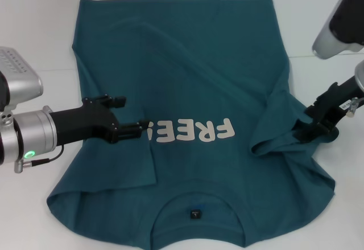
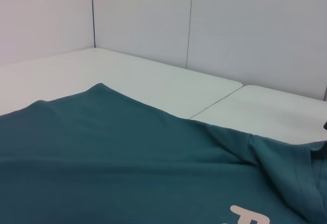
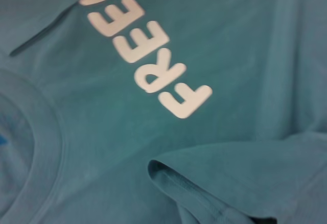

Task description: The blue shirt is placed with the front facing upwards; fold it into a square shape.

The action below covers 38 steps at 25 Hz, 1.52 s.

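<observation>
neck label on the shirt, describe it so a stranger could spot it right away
The blue shirt covers most of the white table, collar toward the robot. Inside the collar's curve, below the white "FREE" lettering, sits the neck label: one small dark square, the only patch on the teal.

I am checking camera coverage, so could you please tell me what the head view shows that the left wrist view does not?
Of the two, only the head view shows the left end effector, the right end effector, the shirt's neck label and the whole white word "FREE". Only the left wrist view shows the pale wall panels. Both show the dark teal-blue cotton T-shirt on the white table.
</observation>
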Available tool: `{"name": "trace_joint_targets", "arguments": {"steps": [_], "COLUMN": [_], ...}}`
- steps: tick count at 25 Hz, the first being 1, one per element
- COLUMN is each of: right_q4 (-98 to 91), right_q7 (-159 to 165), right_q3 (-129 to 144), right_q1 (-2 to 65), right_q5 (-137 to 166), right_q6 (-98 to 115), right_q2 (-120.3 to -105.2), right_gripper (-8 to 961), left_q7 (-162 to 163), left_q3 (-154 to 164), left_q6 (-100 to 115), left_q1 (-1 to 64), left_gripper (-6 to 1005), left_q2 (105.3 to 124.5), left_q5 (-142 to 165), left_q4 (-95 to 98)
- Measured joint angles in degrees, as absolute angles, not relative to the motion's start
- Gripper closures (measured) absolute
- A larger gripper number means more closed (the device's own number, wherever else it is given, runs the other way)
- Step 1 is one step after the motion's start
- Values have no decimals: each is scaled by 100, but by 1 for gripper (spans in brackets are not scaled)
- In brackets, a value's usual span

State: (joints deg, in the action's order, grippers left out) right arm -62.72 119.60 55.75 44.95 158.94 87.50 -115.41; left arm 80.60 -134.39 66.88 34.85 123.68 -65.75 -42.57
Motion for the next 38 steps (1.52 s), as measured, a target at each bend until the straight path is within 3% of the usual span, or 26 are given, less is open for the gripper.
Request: {"name": "trace_joint_targets", "arguments": {"steps": [10,28,38], "right_q4": [-6327,-5663,-5512], "right_q7": [11680,11969,12028], "right_q3": [6263,6731,6686], "right_q1": [4513,4578,4594], "right_q5": [16529,16506,16549], "right_q6": [8283,7586,7315], "right_q2": [-11943,-11979,-11955], "right_gripper": [267,293,456], "left_q7": [8069,8051,8044], "left_q3": [-13456,-13511,-13518], "left_q6": [6675,6671,6722], "left_q1": [3423,3399,3405], "left_gripper": [161,161,161], "left_q2": [12380,12384,12381], "left_q5": [-6574,-6589,-6592], "left_q4": [-4194,-4130,-4142]}}
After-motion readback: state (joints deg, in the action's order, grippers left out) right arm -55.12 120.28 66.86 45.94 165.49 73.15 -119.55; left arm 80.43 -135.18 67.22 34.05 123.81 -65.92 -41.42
